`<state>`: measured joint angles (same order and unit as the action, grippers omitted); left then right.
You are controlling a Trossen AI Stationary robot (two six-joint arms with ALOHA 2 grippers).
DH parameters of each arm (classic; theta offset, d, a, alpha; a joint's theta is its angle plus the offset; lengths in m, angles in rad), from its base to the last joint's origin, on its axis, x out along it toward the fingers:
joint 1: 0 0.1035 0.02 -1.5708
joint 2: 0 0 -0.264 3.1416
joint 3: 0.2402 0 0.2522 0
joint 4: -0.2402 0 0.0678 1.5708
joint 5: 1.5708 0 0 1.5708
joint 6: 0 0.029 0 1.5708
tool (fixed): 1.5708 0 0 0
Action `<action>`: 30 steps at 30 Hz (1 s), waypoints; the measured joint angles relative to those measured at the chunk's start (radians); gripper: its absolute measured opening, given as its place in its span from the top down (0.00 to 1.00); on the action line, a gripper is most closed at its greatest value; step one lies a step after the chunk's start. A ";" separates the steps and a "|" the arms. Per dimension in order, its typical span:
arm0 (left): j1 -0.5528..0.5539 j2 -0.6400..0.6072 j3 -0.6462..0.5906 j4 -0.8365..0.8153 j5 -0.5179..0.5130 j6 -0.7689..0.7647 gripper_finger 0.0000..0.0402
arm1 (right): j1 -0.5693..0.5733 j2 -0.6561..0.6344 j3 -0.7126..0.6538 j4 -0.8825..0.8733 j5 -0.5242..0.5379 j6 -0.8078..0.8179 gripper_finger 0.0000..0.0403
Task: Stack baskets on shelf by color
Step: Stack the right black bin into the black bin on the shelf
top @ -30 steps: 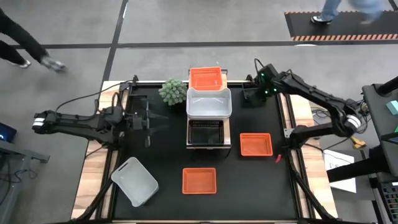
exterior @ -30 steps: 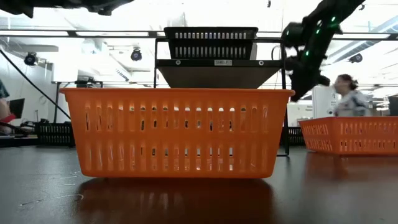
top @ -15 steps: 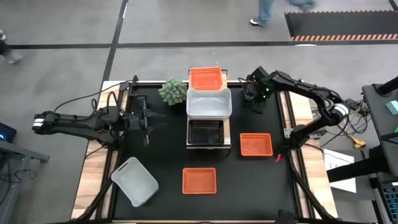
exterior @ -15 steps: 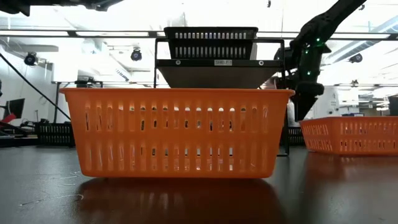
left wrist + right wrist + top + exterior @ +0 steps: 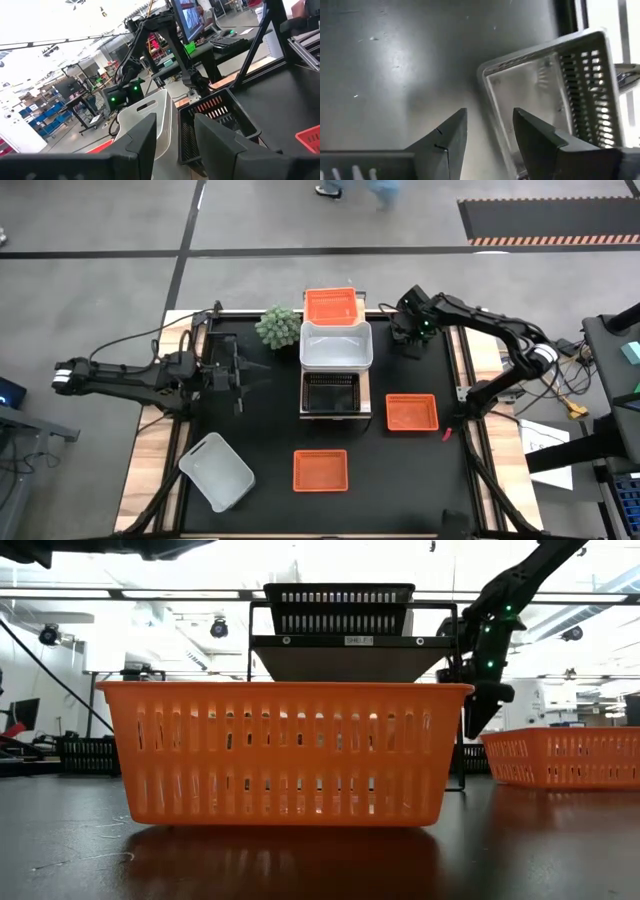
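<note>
The shelf stands mid-table with three baskets on top: an orange one at the far end, a white one in the middle and a black one at the near end. Two more orange baskets and a white basket rest on the table. My right gripper hangs open above the table, right of the shelf's white basket, pointing steeply down. My left gripper waits open left of the shelf, level, empty.
A small spiky green plant stands at the shelf's far left corner. In the low view the near orange basket fills the foreground, with the shelf and black basket behind it. Cables run along the table's sides.
My right gripper has come down a little beside the shelf's white basket, and its wrist has rolled. The baskets have stayed where they were.
</note>
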<state>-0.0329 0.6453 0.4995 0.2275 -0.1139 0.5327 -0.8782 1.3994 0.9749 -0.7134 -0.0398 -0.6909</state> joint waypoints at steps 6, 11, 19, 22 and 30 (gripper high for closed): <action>0.000 0.001 0.000 0.000 0.000 0.000 0.71 | -0.001 0.053 -0.001 0.003 0.014 -0.009 0.65; 0.000 0.002 -0.003 0.000 0.000 0.000 0.71 | -0.002 0.104 -0.001 0.022 0.015 -0.003 0.70; 0.000 0.003 -0.005 0.000 0.000 -0.001 0.71 | 0.000 0.103 -0.001 0.019 0.042 0.043 0.96; 0.000 0.004 -0.009 -0.002 0.000 -0.001 0.71 | 0.014 0.071 0.008 -0.015 0.112 0.122 0.97; 0.000 0.004 -0.011 -0.001 0.000 -0.001 0.71 | 0.114 -0.056 0.163 -0.301 0.257 0.293 0.98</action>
<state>-0.0326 0.6495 0.4888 0.2269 -0.1139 0.5320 -0.7638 1.3437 1.1384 -1.0140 0.2172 -0.3979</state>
